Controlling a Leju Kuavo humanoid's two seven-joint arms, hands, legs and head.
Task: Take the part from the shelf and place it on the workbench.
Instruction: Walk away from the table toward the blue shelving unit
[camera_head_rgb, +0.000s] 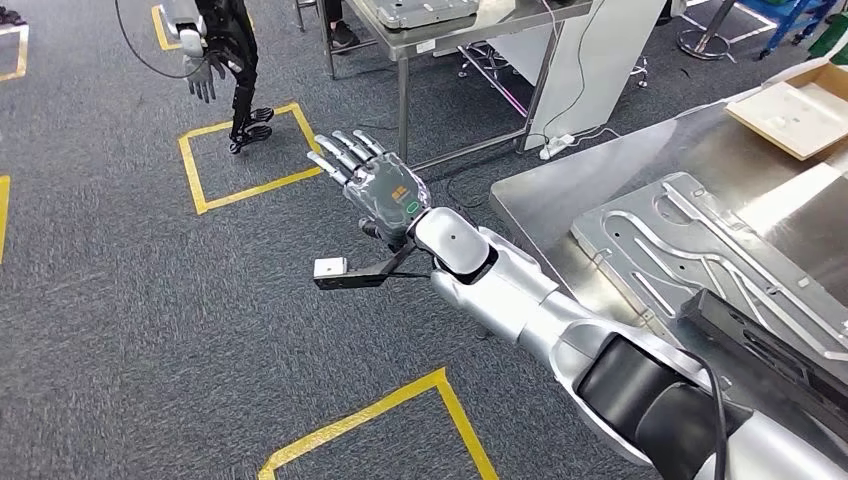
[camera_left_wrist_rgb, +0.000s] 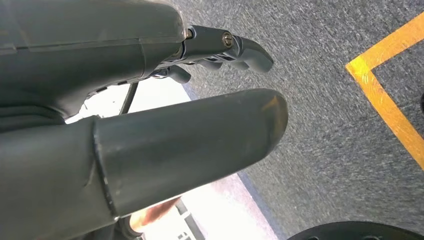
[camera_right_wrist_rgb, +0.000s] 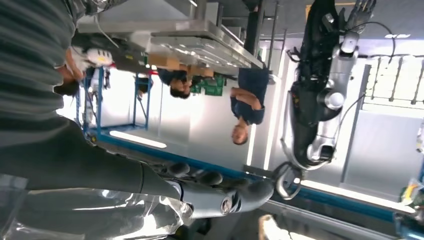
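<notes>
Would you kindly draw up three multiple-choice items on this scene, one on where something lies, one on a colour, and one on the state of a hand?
1. Where does the grey metal plate with cut-out slots lie?
A. on the carpet
B. on the steel workbench
C. in the right hand

2. What colour are the tape lines on the floor?
A. yellow
B. red
C. white

3. How is the right hand?
A. gripping the plate
B. pinching a cable
C. holding nothing, fingers extended

Answers:
1 B: the metal plate rests flat on the workbench in the head view.
2 A: the tape lines on the grey carpet are yellow.
3 C: the right hand is stretched out over the carpet, away from the workbench, with its fingers extended and nothing in it.
</notes>
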